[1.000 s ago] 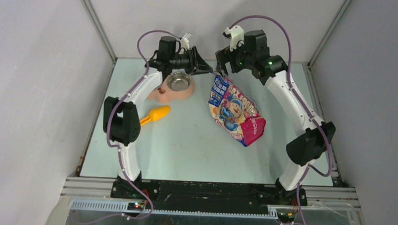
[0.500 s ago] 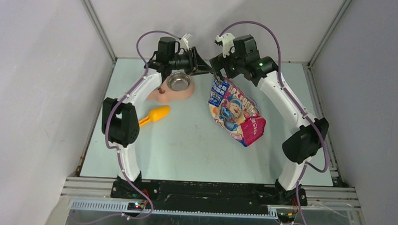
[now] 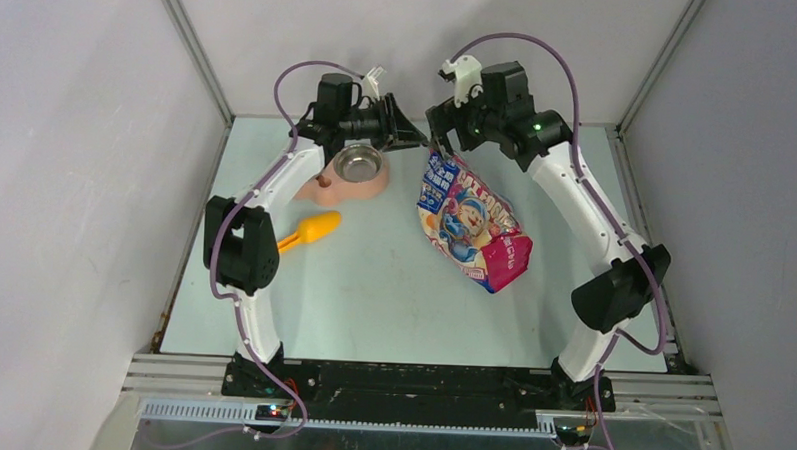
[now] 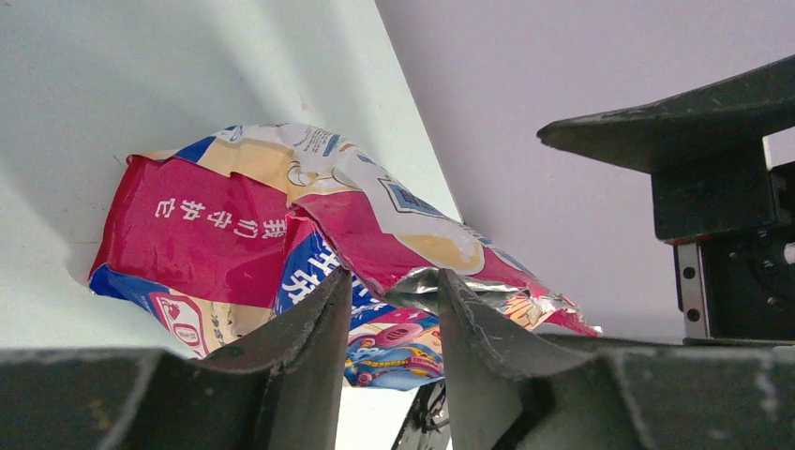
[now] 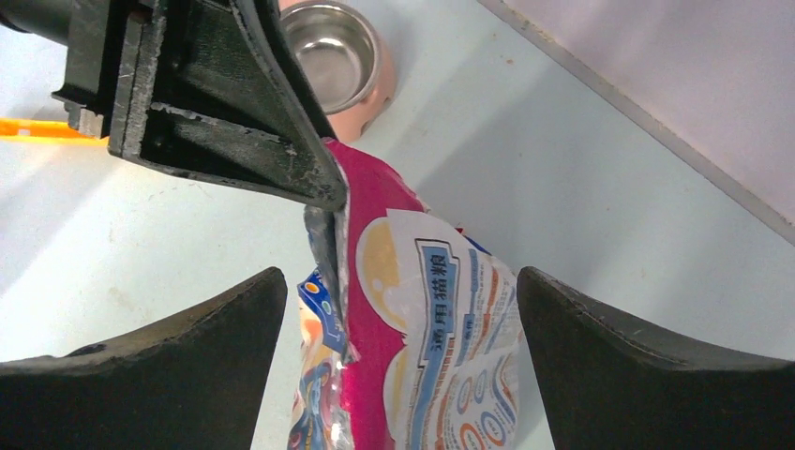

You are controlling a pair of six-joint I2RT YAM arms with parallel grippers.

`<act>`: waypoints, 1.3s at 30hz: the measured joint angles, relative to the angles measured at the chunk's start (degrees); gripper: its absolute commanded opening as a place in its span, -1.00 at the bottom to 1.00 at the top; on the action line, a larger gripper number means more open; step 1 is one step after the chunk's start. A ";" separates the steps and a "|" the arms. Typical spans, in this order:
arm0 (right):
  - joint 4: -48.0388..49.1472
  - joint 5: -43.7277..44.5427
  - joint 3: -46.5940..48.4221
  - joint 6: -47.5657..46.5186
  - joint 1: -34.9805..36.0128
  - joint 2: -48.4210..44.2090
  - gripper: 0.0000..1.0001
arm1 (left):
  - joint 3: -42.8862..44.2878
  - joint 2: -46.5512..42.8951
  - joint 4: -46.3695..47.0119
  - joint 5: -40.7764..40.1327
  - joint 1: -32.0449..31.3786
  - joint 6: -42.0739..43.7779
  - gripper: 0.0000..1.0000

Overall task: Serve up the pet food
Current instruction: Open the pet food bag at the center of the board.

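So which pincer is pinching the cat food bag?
Neither yet: the left pincer is part open at the silvery top edge of the cat food bag. The right pincer hangs wide open around the bag's top, not gripping it.

Bright, diffuse overhead light; soft shadow on the table (image 4: 141, 75) beside the cat food bag (image 4: 234, 225). Glare on its foil edge. Top view sharp.
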 measured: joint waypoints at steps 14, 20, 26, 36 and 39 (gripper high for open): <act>-0.39 1.88 0.26 0.02 -1.20 -0.02 0.91 | -0.02 0.00 0.00 0.02 -0.33 0.00 -0.15; -0.92 2.62 0.33 -0.81 -0.70 1.05 0.91 | -0.02 0.00 0.00 0.11 -0.48 -0.02 -0.15; -0.98 3.61 0.39 -1.60 -0.17 1.86 0.91 | -0.04 -0.04 0.00 0.15 -0.48 -0.04 -0.15; -0.81 8.15 0.85 -3.41 0.81 2.27 0.91 | -0.57 -0.90 0.04 0.22 -0.55 -0.07 -0.14; -0.79 10.10 0.85 -4.44 1.40 2.27 0.91 | -0.72 -1.05 0.02 0.26 -0.66 -0.07 -0.14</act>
